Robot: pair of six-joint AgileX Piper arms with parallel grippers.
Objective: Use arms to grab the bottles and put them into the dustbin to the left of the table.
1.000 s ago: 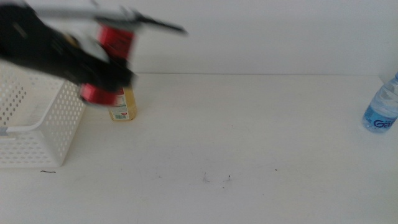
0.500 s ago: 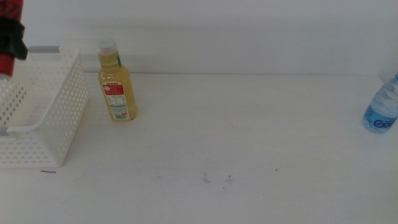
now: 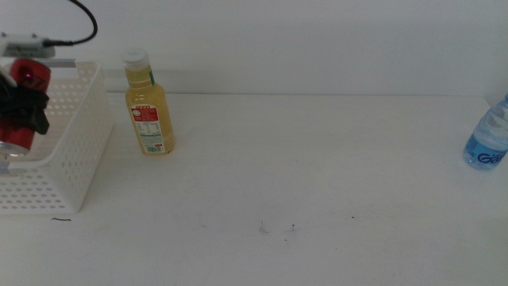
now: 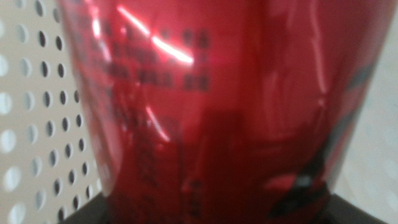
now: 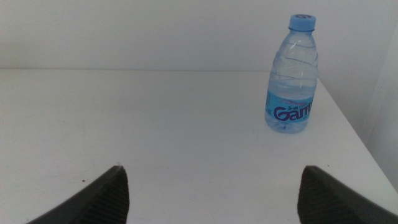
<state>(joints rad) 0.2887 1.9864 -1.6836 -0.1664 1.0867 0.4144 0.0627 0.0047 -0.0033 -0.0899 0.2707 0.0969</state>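
A slim red can hangs tilted at the top of the white perforated dustbin at the table's left, with my left gripper shut on it. The left wrist view is filled by the red can, with the dustbin's perforated wall just behind it. A yellow juice bottle with a white cap stands upright just right of the dustbin. The blue-capped water bottle stands at the far right edge. My right gripper is open and empty, well short of the water bottle.
The white table stretches between the juice bottle and the water bottle, with a few dark specks near its front. A black cable loops above the dustbin.
The left arm carried the red can leftward from beside the juice bottle to the dustbin, then lowered it toward the basket's opening. The right arm, juice bottle and water bottle have not moved.
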